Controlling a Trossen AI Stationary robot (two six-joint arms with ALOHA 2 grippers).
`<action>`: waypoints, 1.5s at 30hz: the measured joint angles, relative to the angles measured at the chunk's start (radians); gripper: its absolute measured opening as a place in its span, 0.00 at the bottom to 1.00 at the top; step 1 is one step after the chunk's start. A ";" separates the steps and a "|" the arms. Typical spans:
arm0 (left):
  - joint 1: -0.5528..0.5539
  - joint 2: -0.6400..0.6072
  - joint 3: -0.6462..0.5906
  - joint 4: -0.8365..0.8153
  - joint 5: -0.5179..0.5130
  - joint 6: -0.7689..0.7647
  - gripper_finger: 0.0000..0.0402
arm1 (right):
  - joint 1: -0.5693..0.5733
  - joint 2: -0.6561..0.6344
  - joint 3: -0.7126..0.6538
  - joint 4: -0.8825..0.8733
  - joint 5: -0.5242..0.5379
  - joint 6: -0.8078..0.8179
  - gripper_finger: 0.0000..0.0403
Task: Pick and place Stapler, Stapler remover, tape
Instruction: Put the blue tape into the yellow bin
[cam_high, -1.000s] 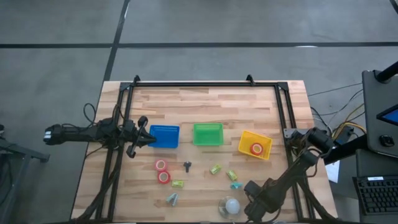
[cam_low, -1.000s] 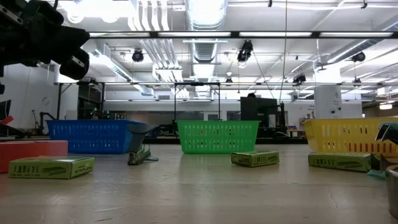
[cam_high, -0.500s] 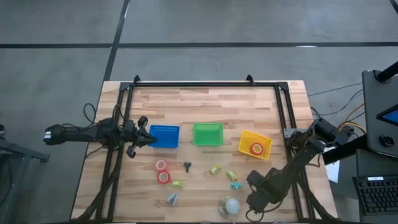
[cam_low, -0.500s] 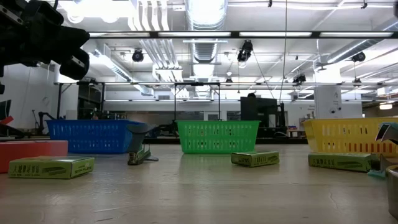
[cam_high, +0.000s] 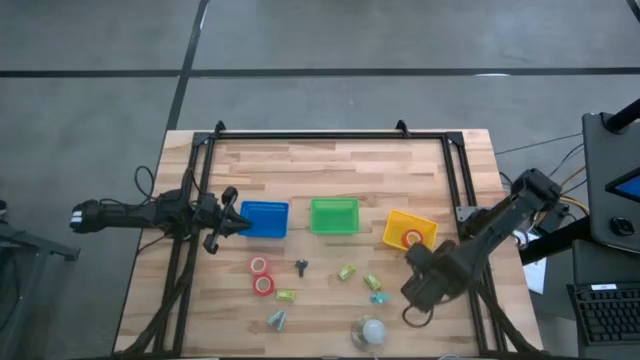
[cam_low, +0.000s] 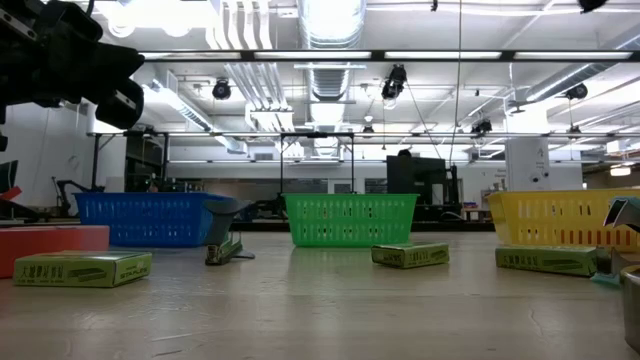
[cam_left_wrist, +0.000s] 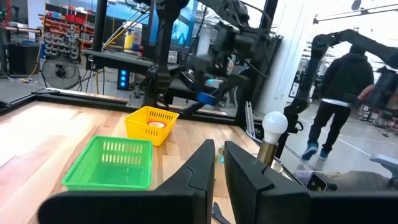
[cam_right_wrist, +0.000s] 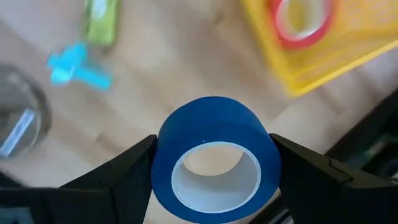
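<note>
My right gripper hangs over the table's near right part, just short of the yellow basket, shut on a dark blue tape roll. One red tape roll lies in that basket. Two more red rolls lie flat on the wood near the left. A small dark stapler-like piece rests at the middle, also seen in the low view. My left gripper waits slightly open and level beside the blue basket. My right gripper pinches the blue roll's outer wall between its two fingers, one on each opposite side. The fingers point down from above. The roll sits roughly flat with its hole upward, lifted clear of the table.
A green basket stands between the blue and yellow ones. Green boxes and teal pieces lie scattered at the near middle. A white bulb on a stand sits at the near edge. A dark frame borders the table.
My right gripper has risen and gone from beside the white bulb toward the far edge and the yellow basket, tipping to point more straight down.
</note>
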 joint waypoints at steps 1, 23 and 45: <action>0.000 0.000 0.000 0.000 0.000 0.000 0.10 | -0.014 -0.021 -0.006 -0.016 0.020 -0.001 0.71; 0.000 0.000 0.000 0.002 0.000 0.000 0.10 | -0.453 -0.385 -0.418 0.218 0.051 -0.277 0.70; 0.000 0.000 0.000 0.003 0.000 0.000 0.10 | -0.573 -0.355 -0.571 0.375 -0.026 -0.332 0.75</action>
